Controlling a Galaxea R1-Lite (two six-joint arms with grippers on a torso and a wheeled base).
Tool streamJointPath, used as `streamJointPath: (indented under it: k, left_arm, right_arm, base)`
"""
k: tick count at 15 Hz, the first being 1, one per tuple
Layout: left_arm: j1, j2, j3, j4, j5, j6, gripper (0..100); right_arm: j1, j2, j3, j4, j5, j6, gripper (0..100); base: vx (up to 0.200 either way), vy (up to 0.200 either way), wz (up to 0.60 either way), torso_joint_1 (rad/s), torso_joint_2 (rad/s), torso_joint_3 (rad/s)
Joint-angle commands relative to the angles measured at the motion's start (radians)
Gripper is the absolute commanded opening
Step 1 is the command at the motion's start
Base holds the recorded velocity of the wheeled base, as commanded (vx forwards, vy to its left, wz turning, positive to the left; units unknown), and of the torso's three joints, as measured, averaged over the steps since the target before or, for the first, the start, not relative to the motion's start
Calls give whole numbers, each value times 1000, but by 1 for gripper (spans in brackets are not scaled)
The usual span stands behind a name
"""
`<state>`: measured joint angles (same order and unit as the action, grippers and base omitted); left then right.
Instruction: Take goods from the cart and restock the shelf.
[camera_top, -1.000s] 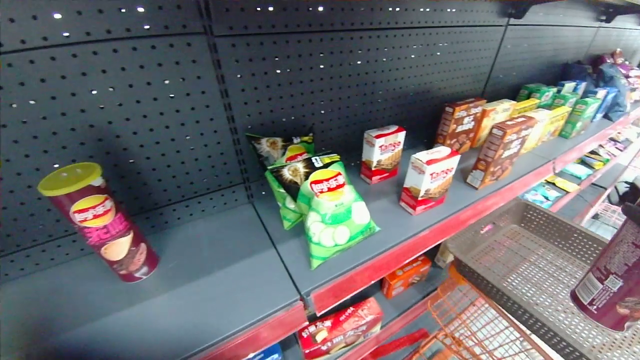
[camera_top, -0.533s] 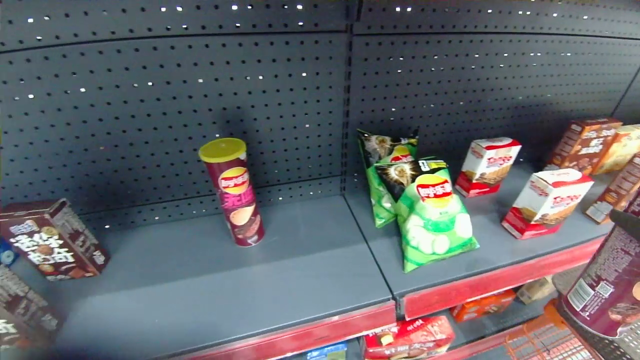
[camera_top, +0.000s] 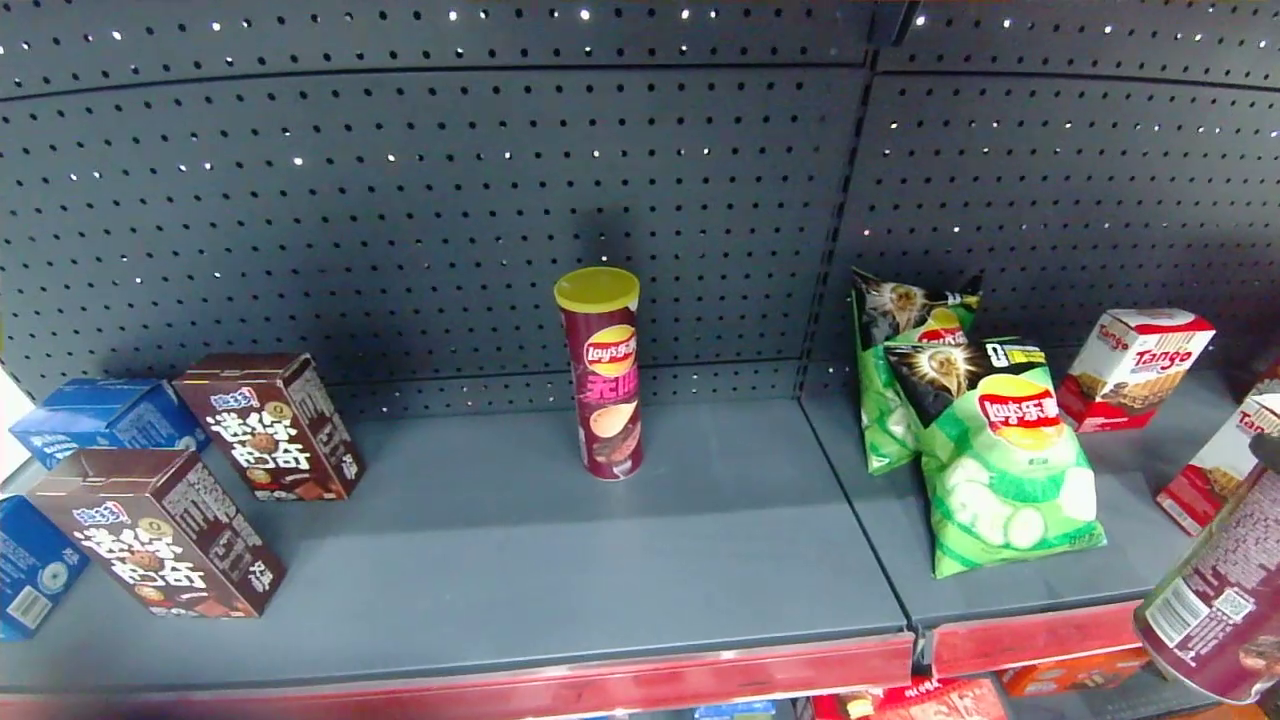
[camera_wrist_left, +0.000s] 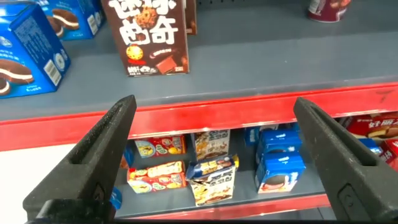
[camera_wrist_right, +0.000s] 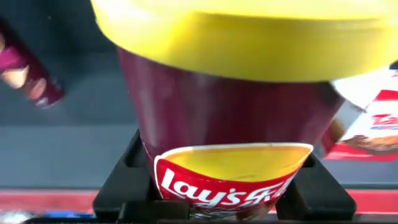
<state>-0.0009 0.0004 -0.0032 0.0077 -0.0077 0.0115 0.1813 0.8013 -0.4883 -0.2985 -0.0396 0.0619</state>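
A maroon chip can (camera_top: 604, 372) with a yellow lid stands upright on the grey shelf (camera_top: 560, 560), near the pegboard back. A second maroon chip can (camera_top: 1215, 600) hangs tilted at the lower right, in front of the shelf's red edge; my right gripper (camera_wrist_right: 224, 199) is shut on this held can (camera_wrist_right: 230, 149), whose yellow lid faces the wrist camera. My left gripper (camera_wrist_left: 211, 162) is open with nothing between its fingers (camera_wrist_left: 99, 155), in front of the shelf's red front edge (camera_wrist_left: 211, 115) and below the brown cookie box (camera_wrist_left: 149, 34).
Brown cookie boxes (camera_top: 165, 530) and blue boxes (camera_top: 100, 415) stand at the shelf's left. Green chip bags (camera_top: 1000, 455) and red-and-white wafer boxes (camera_top: 1135, 365) lie right of the divider. Bare shelf spreads around the standing can. Lower shelves hold more packs (camera_wrist_left: 211, 177).
The head camera has swung left, so the shelf and its goods slid rightward in view and the boxes at the left came into sight. The held can stays at the lower right.
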Motion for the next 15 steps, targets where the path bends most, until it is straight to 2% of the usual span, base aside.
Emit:
streamJointPath:
  k: [1,4,7,11,15]
  left_arm:
    - [-1,0,0,0,0,-1,100]
    - [-1,0,0,0,0,-1,100]
    - [1,0,0,0,0,1,100]
    - [1,0,0,0,0,-1,100]
    - [1,0,0,0,0,-1,100]
  right_arm:
    - [35,-85,19,15,7,3,0]
    - [80,-117,39,13,49,4,0]
    - [118,-83,-6,1,102,12,0]
    - [187,-62,-10,-31,109,16,0]
    - [218,-53,-9,-24,109,13,0]
  base:
    - [0,0,0,0,0,0]
    - [0,0,0,0,0,0]
    - [0,0,0,0,0,0]
    - [0,0,0,0,0,0]
    - [0,0,0,0,0,0]
